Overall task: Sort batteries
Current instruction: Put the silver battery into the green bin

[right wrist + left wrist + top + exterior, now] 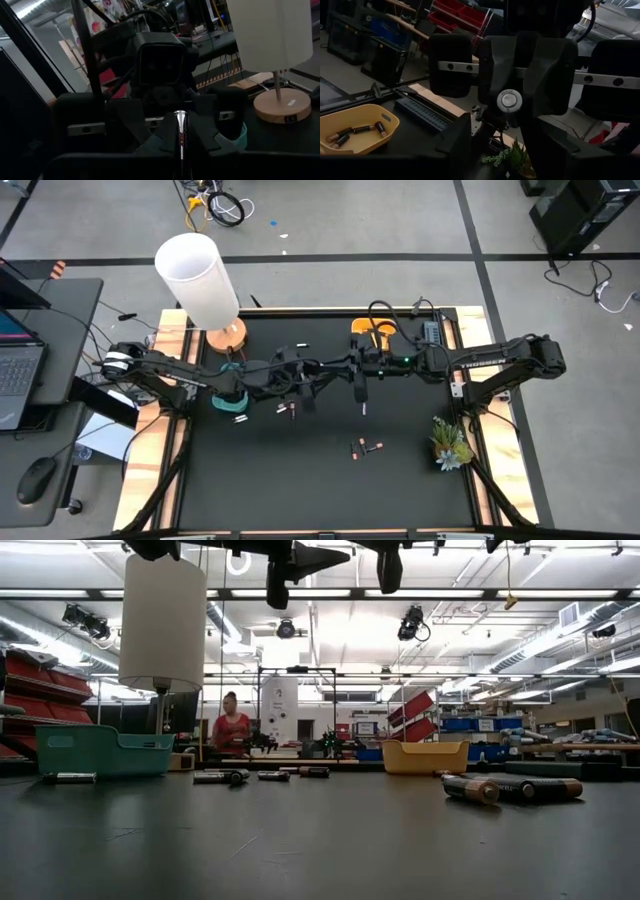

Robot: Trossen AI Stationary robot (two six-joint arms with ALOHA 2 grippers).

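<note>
Nearest the low camera, two dark batteries [510, 789] lie loose at table centre. Largest first: lamp [200, 285] at eleven o'clock, teal bin [232, 402] at nine, yellow bin [372, 330] at one holding sorted cells. I've got the right gripper [361, 392] pinched shut on a silver battery [180, 134], facing my left gripper [297, 380], jaws parted. Looks like a handover; next I close left, release right.

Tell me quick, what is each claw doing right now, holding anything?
Left claw: open, nothing between its fingers, raised over mid-table.
Right claw: closed on a battery, facing the left one.
</note>
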